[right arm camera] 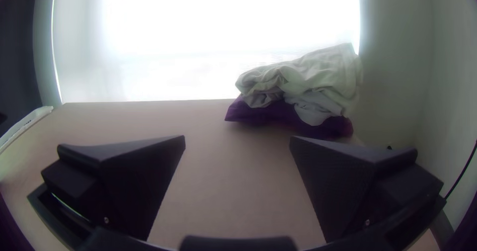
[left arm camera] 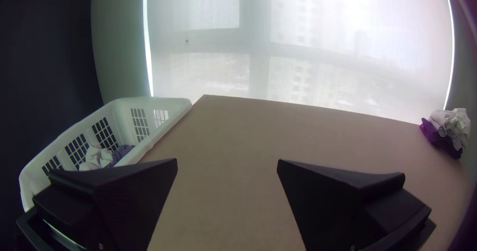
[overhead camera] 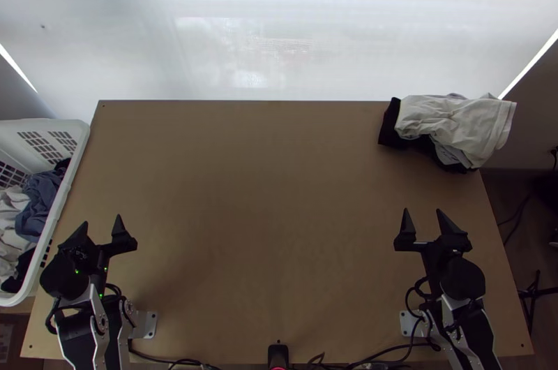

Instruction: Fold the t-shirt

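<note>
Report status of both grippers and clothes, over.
Left gripper, right gripper: jaws open, empty. Pale cloth bunched on dark cloth, far right corner. T-shirt not identifiable.

From the middle of the light wooden table (overhead camera: 272,181), a hand could pass freely toward twelve o'clock. At two, a rumpled pile of pale and dark cloth (overhead camera: 457,126) blocks the corner. The left gripper (overhead camera: 102,219) obstructs nine o'clock, the white plastic basket with rectangular openings (overhead camera: 70,178) just beyond; the right gripper (overhead camera: 423,211), three.

Glaring backlight from the window (right arm camera: 223,27), dimmer table (overhead camera: 265,195), dark fisheye corners
</note>
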### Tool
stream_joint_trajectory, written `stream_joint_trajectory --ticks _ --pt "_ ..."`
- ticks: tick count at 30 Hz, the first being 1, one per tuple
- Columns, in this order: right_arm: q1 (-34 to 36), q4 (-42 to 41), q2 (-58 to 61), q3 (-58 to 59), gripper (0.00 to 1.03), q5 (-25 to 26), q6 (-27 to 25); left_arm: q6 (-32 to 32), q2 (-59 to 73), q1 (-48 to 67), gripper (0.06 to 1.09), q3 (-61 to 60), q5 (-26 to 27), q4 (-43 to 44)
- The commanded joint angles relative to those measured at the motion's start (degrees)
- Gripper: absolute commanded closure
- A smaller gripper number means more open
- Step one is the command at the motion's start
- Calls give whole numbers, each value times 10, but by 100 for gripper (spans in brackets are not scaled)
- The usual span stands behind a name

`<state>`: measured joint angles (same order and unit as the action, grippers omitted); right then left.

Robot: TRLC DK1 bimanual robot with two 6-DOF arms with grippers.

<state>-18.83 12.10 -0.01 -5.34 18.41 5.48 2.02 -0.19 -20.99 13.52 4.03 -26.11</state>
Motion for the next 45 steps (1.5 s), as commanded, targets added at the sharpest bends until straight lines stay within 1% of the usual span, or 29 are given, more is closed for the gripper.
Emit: stream_joint_trajectory --ticks 1,42,43,45 --pt "0 -1 0 0 5 0 -2 0 0 0 10 0 0 0" --pt "0 -1 0 0 5 0 -1 0 0 0 10 0 0 0" --pt "7 -1 0 0 5 0 0 0 0 0 10 0 0 0" --pt "44 2 0 0 5 0 4 0 0 0 10 0 0 0"
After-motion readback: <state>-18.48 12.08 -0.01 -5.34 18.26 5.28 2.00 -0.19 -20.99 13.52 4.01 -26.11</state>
